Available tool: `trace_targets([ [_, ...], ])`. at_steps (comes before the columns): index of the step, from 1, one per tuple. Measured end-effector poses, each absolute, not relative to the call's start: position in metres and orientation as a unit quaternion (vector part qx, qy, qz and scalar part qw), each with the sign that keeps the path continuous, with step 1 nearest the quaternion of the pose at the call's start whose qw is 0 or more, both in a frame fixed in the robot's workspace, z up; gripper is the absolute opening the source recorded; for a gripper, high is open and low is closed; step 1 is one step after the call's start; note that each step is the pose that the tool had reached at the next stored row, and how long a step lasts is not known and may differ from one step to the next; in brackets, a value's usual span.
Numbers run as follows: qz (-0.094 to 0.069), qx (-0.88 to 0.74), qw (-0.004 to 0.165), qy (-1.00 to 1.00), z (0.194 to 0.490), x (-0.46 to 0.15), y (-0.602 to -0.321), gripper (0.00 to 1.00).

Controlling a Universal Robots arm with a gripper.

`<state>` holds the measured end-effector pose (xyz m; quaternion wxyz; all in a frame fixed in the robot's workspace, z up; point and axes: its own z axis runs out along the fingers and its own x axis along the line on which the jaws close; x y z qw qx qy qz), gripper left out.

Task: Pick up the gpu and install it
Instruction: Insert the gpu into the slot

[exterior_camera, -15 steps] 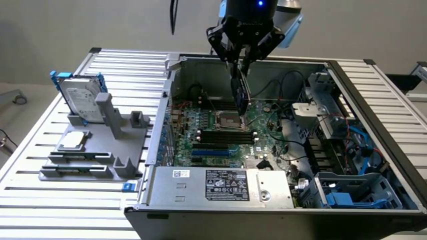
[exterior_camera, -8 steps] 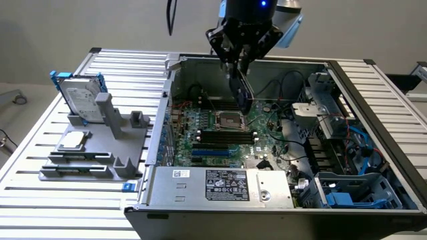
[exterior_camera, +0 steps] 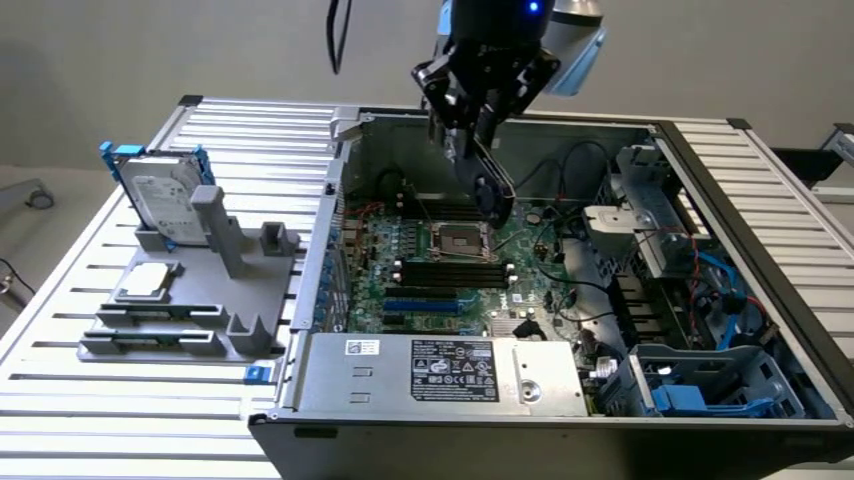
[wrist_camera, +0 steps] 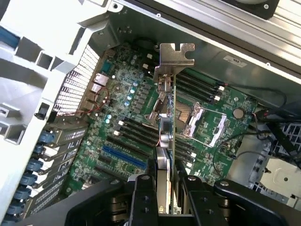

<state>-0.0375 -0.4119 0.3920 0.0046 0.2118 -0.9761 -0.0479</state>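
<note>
1 end effector (exterior_camera: 469, 142) clamped on 1 gpu (exterior_camera: 491, 190), edge-on above 1 open computer case (exterior_camera: 318, 270), 1 hard drive (exterior_camera: 166, 202) nearby

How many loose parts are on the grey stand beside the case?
4: silver hard drive upright at the grey stand's far end, square CPU chip flat nearer the camera, two dark memory sticks at the near end. None looks hidden.

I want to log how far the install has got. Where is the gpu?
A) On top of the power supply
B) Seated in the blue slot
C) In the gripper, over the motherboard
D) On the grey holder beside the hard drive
C: the gripper is shut on the gpu, which hangs inside the open case over the motherboard.
</note>
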Motion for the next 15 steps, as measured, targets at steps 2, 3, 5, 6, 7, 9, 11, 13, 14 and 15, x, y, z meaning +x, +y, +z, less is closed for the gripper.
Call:
trace_targets([
  [2,-0.048,0.23,0.006,-0.972,0.392,-0.0375,-0.4119,0.27],
  [3,-0.048,0.239,0.006,-0.97,0.392,-0.0375,-0.4119,0.27],
  [5,-0.048,0.256,0.007,-0.965,0.392,-0.0375,-0.4119,0.27],
  [6,-0.048,0.265,0.007,-0.963,0.3922,-0.0375,-0.4119,0.27],
  [7,-0.048,0.274,0.008,-0.961,0.3926,-0.0375,-0.4118,0.27],
  [9,-0.048,0.293,0.009,-0.955,0.394,-0.0375,-0.4119,0.27],
  [11,-0.048,0.312,0.009,-0.949,0.3953,-0.0375,-0.4119,0.27],
  [13,-0.048,0.329,0.01,-0.943,0.396,-0.0375,-0.4118,0.27],
  [14,-0.047,0.341,0.011,-0.939,0.3965,-0.0375,-0.4118,0.27],
  [15,-0.047,0.35,0.011,-0.936,0.3967,-0.0375,-0.4118,0.27],
])
